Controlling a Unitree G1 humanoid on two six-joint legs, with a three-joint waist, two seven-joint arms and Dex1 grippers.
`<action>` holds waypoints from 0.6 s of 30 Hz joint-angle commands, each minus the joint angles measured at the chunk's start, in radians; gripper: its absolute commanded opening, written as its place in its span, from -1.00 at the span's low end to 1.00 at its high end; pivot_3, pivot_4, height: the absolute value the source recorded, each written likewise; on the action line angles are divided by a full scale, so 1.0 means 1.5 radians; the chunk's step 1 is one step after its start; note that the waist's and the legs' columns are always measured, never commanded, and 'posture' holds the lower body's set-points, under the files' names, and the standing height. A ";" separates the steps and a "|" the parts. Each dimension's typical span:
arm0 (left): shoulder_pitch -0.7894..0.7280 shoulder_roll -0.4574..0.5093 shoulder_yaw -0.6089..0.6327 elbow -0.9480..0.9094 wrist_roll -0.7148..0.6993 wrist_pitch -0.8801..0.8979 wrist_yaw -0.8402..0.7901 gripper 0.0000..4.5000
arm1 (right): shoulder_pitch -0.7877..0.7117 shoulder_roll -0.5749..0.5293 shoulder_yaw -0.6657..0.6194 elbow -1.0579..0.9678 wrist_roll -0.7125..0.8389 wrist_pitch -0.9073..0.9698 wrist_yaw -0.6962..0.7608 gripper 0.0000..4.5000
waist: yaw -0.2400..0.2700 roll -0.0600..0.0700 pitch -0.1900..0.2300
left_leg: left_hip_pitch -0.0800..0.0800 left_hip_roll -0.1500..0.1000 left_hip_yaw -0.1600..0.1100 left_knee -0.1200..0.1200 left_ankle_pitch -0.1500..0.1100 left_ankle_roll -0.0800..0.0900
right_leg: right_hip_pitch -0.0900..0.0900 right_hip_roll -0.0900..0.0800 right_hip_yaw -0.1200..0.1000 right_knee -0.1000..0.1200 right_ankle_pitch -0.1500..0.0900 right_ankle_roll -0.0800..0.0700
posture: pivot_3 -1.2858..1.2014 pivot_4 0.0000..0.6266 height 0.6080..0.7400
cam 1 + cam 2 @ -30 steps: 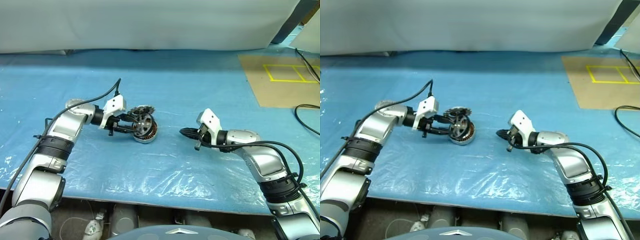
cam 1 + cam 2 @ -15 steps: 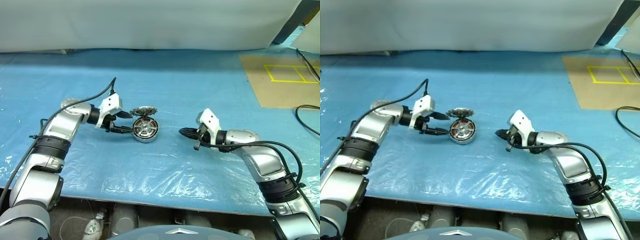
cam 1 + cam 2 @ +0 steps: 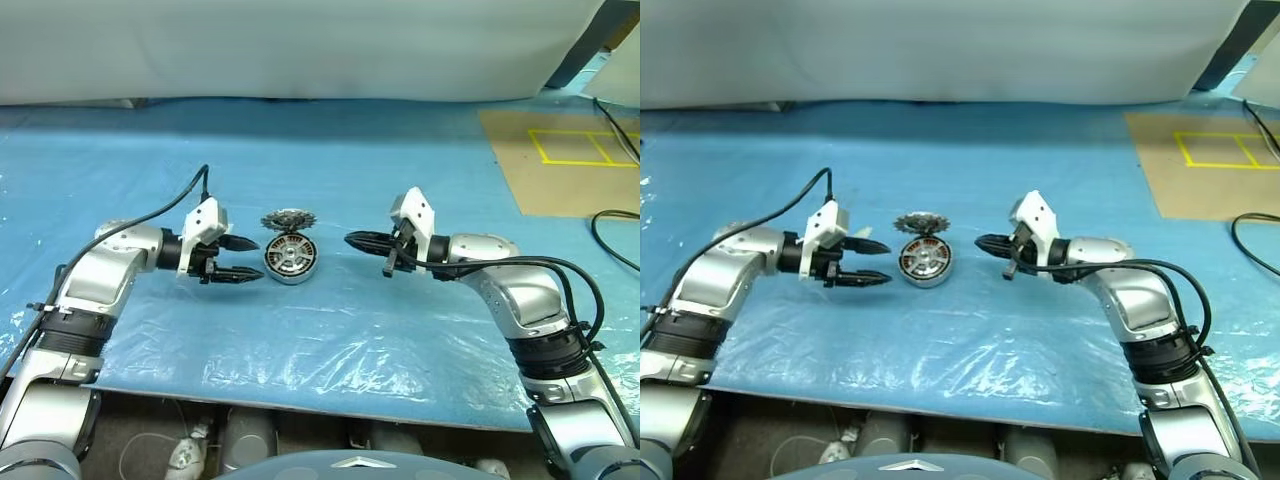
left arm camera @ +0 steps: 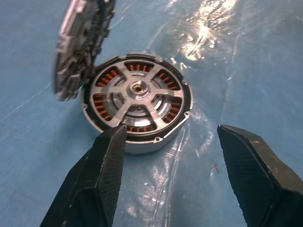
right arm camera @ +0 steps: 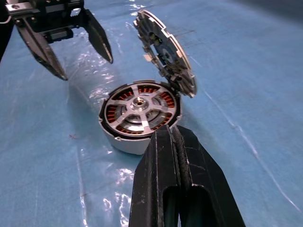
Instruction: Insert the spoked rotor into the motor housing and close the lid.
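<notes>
The motor housing (image 3: 291,261), a silver cup with copper windings, lies flat on the blue sheet between my two grippers. The lid, a dark toothed disc, stands tilted on edge against the housing's far rim (image 5: 165,49). My left gripper (image 3: 259,258) hovers just left of the housing, open, with nothing between its fingers (image 4: 108,158). My right gripper (image 3: 351,238) is shut and empty, and points at the housing from the right, a short gap away. In the right wrist view its closed fingers (image 5: 176,156) reach toward the housing's near rim.
A clear plastic film covers the blue sheet (image 3: 330,340). A brown board with yellow tape (image 3: 560,160) lies at the back right, with a black cable (image 3: 610,225) beside it. White cloth (image 3: 300,50) lines the back. The table's front edge (image 3: 300,405) runs close below my arms.
My left gripper let go of the tilted spoked rotor and drew back to the left. The housing now lies flat with the lid leaning at its rim. My right gripper rose and moved closer.
</notes>
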 commanded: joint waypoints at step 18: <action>0.040 -0.073 0.104 0.023 -0.022 -0.060 0.199 0.43 | -0.178 0.224 0.094 0.335 -0.071 -0.125 0.039 -1.00 | -0.016 0.000 0.000 | -0.001 0.001 0.000 0.001 0.000 0.000 | 0.000 0.000 -0.001 0.000 0.000 0.000 | 0.03 -0.52 1.00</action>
